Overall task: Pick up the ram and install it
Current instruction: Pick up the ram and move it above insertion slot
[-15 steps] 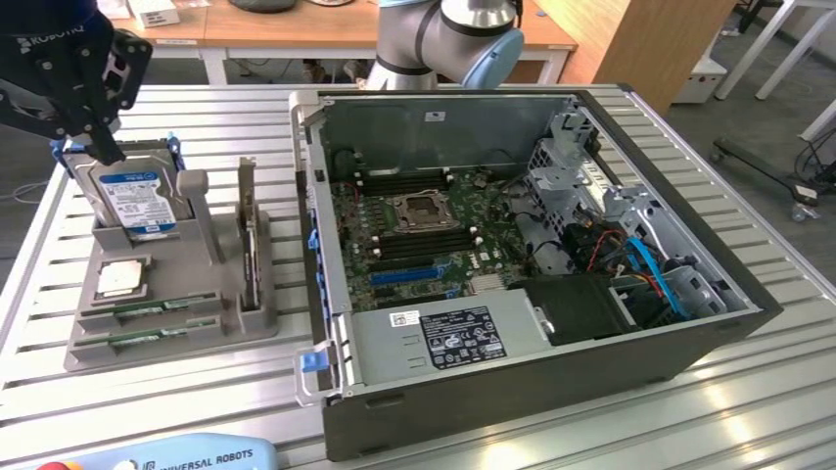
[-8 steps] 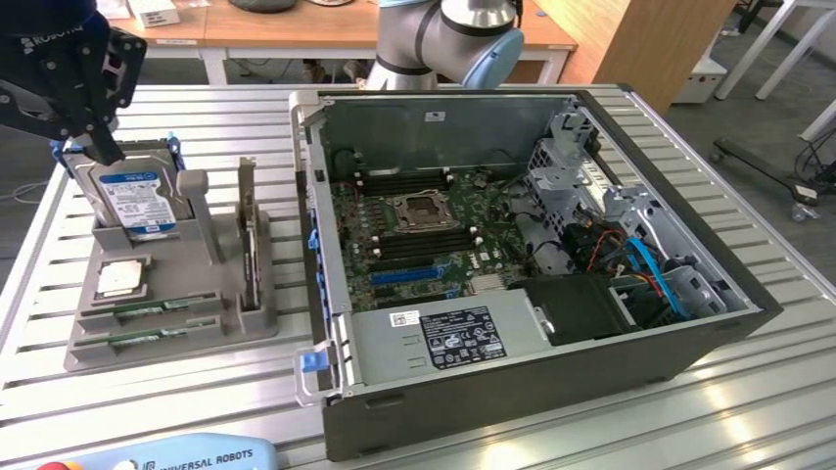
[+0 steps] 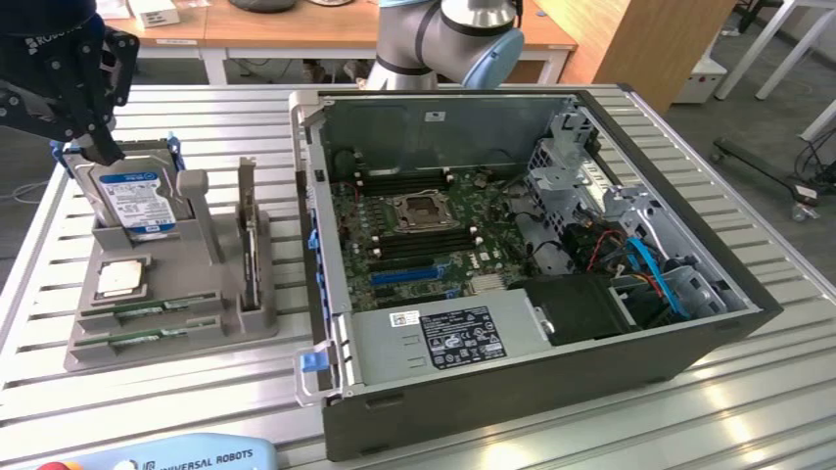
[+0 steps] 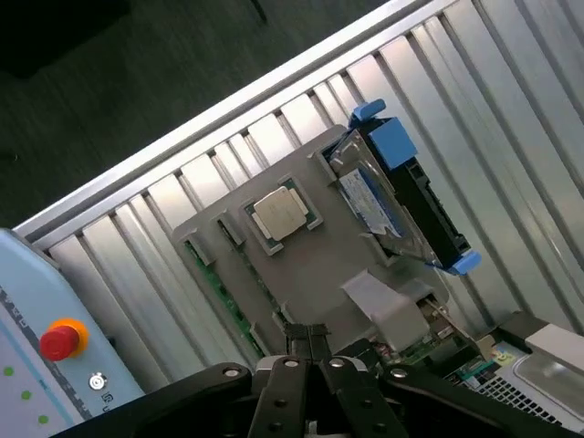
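Note:
Two green ram sticks (image 3: 147,311) (image 3: 139,339) lie in slots at the near end of a grey fixture (image 3: 183,328) on the exterior view's left. In the wrist view one ram stick (image 4: 213,281) runs along the fixture's (image 4: 319,274) edge, and the other (image 4: 265,338) sits close to my fingertips. My gripper (image 3: 108,153) hangs above the middle of the fixture, near the processor chip, well above the sticks. The gripper (image 4: 307,332) is shut with nothing in it. The open PC case (image 3: 523,235) shows its motherboard (image 3: 418,225) with long dark memory slots.
A silver processor chip (image 3: 120,277) (image 4: 285,215) rests in the fixture's middle. The hard drive (image 4: 370,196) stands upright in a blue bracket (image 4: 429,214). A teach pendant (image 4: 41,356) with a red stop button (image 4: 58,339) lies at the table's near edge. The table is slatted aluminium (image 3: 731,411).

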Controlling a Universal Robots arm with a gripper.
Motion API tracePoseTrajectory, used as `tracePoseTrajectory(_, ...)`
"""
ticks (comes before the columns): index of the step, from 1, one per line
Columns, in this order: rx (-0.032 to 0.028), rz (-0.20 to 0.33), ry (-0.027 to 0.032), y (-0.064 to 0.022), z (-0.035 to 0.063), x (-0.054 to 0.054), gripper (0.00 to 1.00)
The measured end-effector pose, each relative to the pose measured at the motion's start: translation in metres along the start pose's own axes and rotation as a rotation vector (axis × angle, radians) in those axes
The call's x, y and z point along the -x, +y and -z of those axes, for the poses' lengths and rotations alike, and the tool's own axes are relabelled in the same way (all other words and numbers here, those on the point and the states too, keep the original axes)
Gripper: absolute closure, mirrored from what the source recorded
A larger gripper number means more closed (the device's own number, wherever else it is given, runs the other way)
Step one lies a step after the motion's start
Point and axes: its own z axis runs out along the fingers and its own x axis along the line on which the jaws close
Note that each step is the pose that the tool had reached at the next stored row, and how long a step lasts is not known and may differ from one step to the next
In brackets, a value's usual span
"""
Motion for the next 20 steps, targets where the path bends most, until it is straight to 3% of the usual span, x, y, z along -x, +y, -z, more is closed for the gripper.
tracePoseTrajectory(20,0.0054,0.322,0.0151,0.0,-0.0001,0.0,0.9)
